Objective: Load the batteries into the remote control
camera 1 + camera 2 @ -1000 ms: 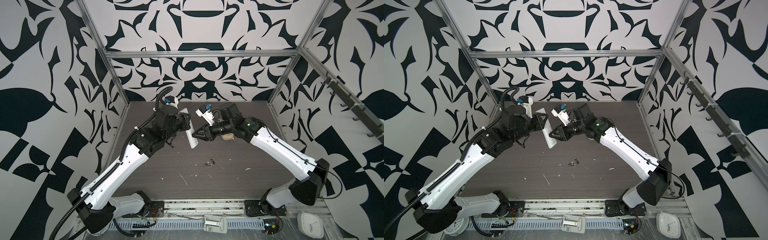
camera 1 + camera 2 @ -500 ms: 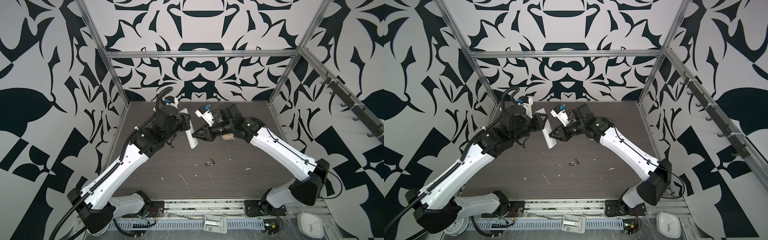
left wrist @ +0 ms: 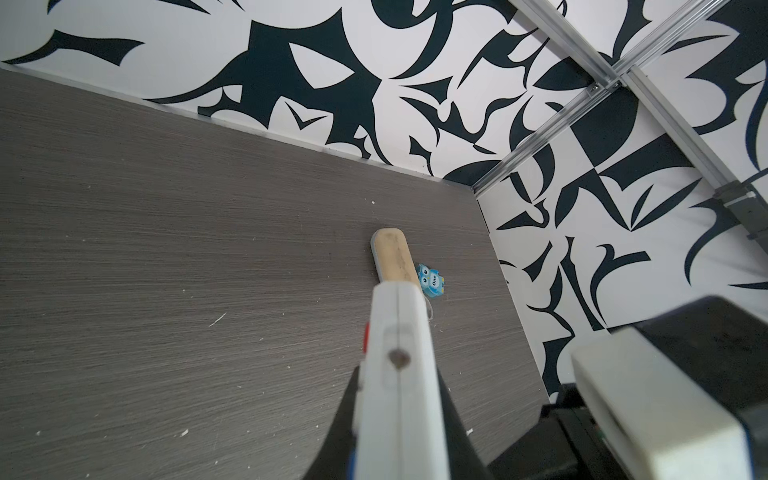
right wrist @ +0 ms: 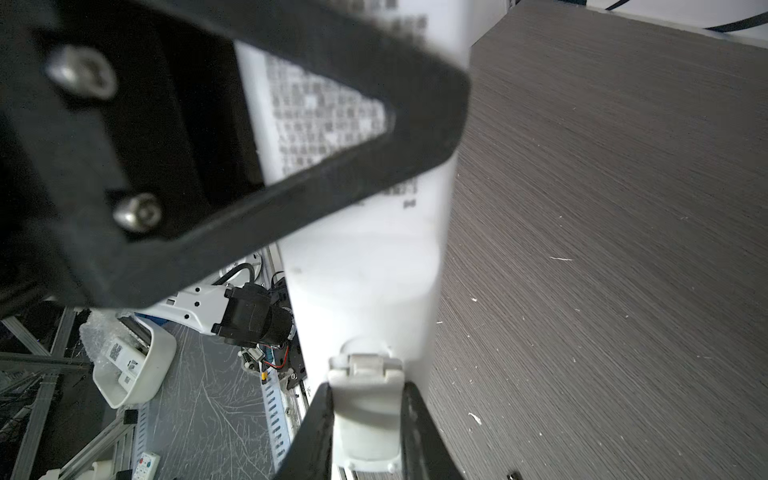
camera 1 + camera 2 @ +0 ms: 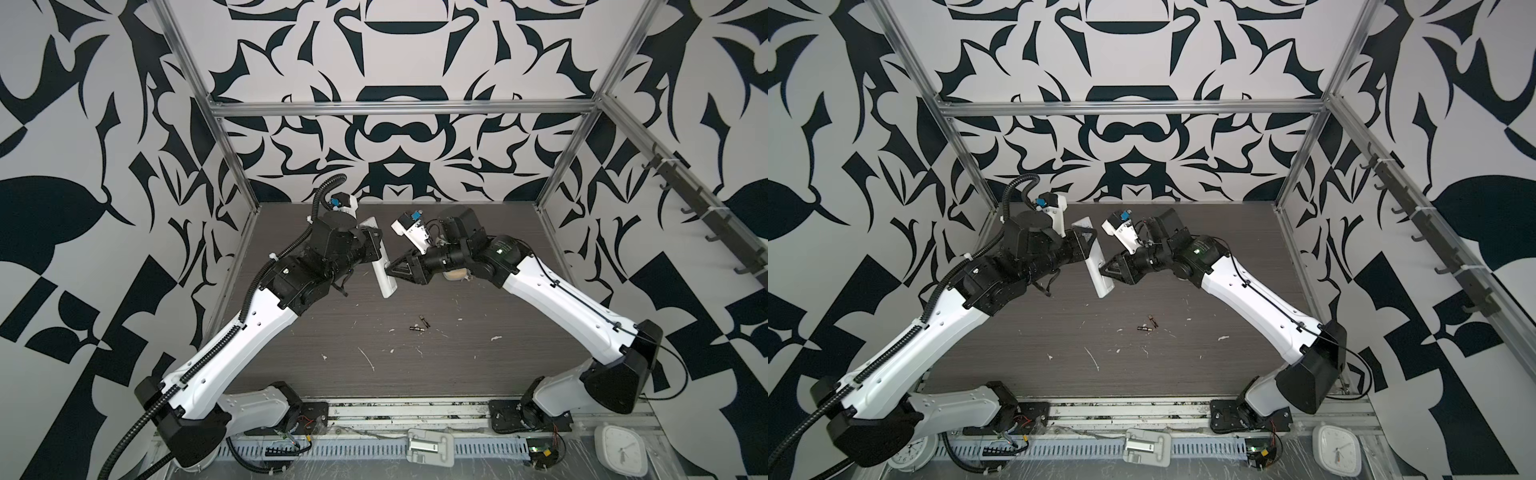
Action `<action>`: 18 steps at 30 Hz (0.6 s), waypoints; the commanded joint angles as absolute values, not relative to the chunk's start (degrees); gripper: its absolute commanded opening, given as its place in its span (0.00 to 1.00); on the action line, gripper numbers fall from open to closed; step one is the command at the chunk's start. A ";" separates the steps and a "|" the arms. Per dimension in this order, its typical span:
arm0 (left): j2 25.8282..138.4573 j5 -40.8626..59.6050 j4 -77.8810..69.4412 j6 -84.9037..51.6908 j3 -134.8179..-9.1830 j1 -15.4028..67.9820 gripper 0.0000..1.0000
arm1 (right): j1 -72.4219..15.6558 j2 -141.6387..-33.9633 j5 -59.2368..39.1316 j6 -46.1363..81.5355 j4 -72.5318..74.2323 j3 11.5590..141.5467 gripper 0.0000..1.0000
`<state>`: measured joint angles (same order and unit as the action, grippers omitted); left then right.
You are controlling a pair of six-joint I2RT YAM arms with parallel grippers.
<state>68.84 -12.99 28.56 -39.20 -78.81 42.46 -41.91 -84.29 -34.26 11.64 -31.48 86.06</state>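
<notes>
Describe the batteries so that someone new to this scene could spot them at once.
Start at the dark wood-grain table. Near its middle, in front of the raised white remote control, lie the batteries. They are the only slim dark cylinders among scattered white scraps.

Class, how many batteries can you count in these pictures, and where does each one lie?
2. The nearer battery lies flat on the table near its middle; the farther battery lies angled just behind it, slightly right. Others could be hidden inside the remote control.
</notes>
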 commanded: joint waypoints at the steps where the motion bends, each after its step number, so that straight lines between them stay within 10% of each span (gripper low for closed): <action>1: 67.33 -13.29 27.18 -39.88 -77.55 42.56 0.00 | -42.37 -81.58 -33.54 11.34 -29.94 86.07 0.20; 18: 65.90 -18.82 29.40 -41.07 -74.53 42.54 0.00 | -42.19 -78.82 -26.86 11.75 -32.68 85.25 0.15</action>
